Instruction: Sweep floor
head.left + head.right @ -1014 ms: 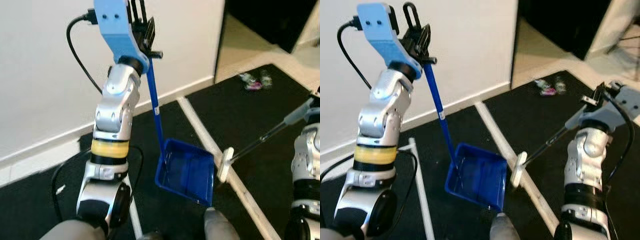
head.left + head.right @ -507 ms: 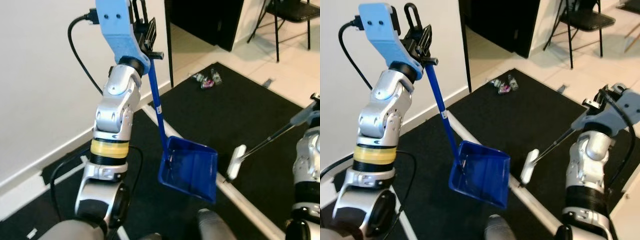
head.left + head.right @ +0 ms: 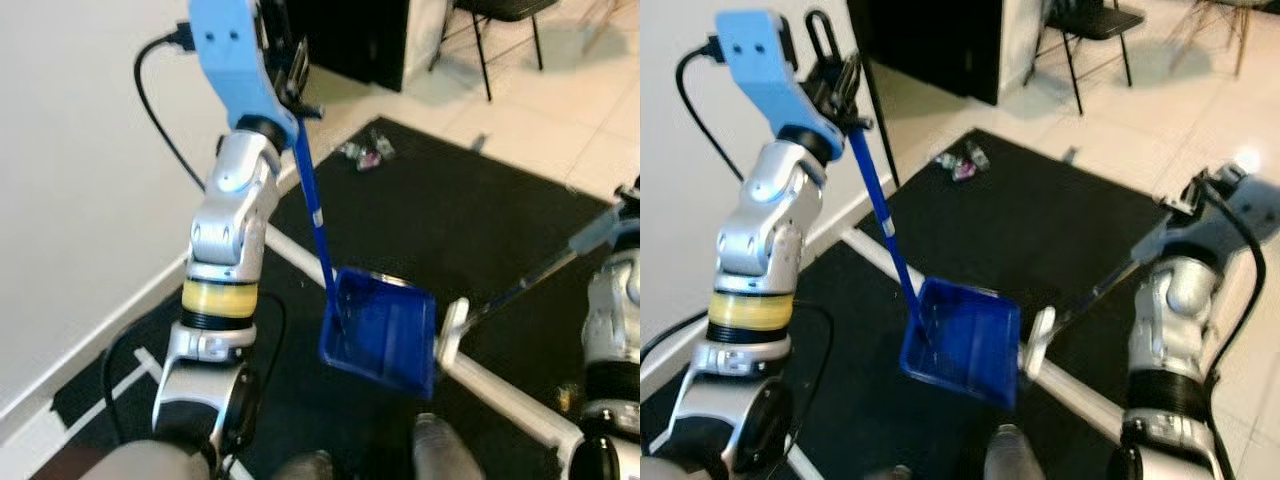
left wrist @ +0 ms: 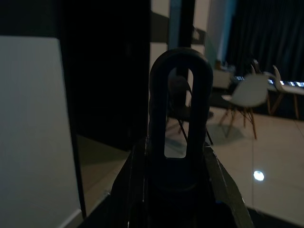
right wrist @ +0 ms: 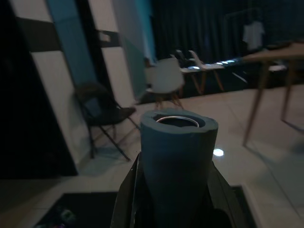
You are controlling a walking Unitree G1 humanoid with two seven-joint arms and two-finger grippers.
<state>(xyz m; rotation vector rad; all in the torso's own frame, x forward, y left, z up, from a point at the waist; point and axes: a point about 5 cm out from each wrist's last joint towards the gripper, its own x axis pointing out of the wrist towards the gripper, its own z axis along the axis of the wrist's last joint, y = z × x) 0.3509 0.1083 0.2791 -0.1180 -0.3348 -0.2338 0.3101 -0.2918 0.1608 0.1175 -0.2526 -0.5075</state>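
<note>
A blue dustpan [image 3: 385,330] hangs just above the black mat [image 3: 470,220] on its long blue handle [image 3: 312,205]. My left gripper [image 3: 845,85] is raised high and shut on the handle's top; the handle's loop end [image 4: 180,118] stands between the fingers in the left wrist view. My right gripper [image 3: 1200,195] is shut on the grey foam grip [image 5: 178,156] of a broom. The broom's thin pole [image 3: 530,285] slants down to a white head [image 3: 450,332] right beside the dustpan's right edge. A small heap of wrappers [image 3: 365,155] lies on the far part of the mat.
A white wall [image 3: 80,200] runs along the left with a dark doorway [image 3: 930,50] beyond it. A chair [image 3: 1080,30] stands on the pale tiles at the back. A white strip [image 3: 500,385] crosses the mat. My feet [image 3: 435,460] are at the bottom edge.
The whole picture has swung, so the camera has turned: the chair and more of the tiles have come into view. Both arms keep their hold and pose; the broom head stays beside the dustpan.
</note>
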